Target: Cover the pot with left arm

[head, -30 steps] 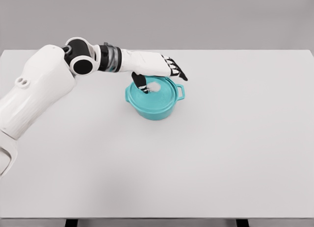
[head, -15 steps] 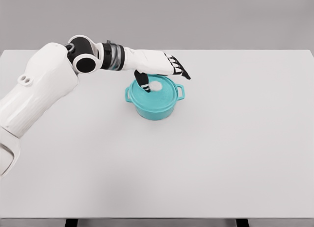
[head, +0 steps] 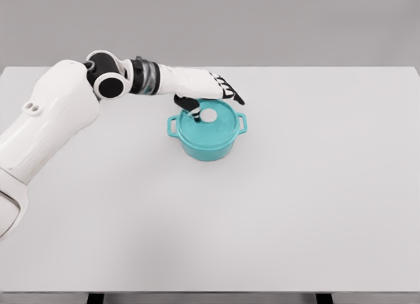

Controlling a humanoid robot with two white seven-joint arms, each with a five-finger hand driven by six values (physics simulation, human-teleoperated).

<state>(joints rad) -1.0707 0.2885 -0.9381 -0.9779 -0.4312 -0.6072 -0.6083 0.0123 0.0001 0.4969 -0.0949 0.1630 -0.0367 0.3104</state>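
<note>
White, smooth and rounded: left arm entering from the picture's left edge, left of the pot, shell glossy like moulded plastic, black round joint caps at the elbow, a grey ribbed band at the wrist. Reaching rightward toward the pot, ending in the left hand [head: 209,87], white-backed with black finger segments, poised over the pot's far rim. Fingers [head: 231,94] extended and loosely spread past the rim; thumb dark and angled down beside the knob, close to it, contact impossible to confirm. Judged as relaxed, gripping nothing.

Teal, matte, round and squat: pot [head: 209,138] standing upright on the table, short loop handles on its left and right sides. On top of the pot, seated level and matching in colour, the lid [head: 216,122], a shallow disc with a raised edge. At the lid's centre, a small white rounded knob [head: 209,115], pale against the teal.

Judged nearly complete: lid apparently in place, rim lined up with the pot, no gap visible from this angle. Left to do, by the look of it: clearing the hand away from the pot.

Pale grey, flat, featureless: table [head: 315,186] stretching right of the pot. No right arm in view.
</note>
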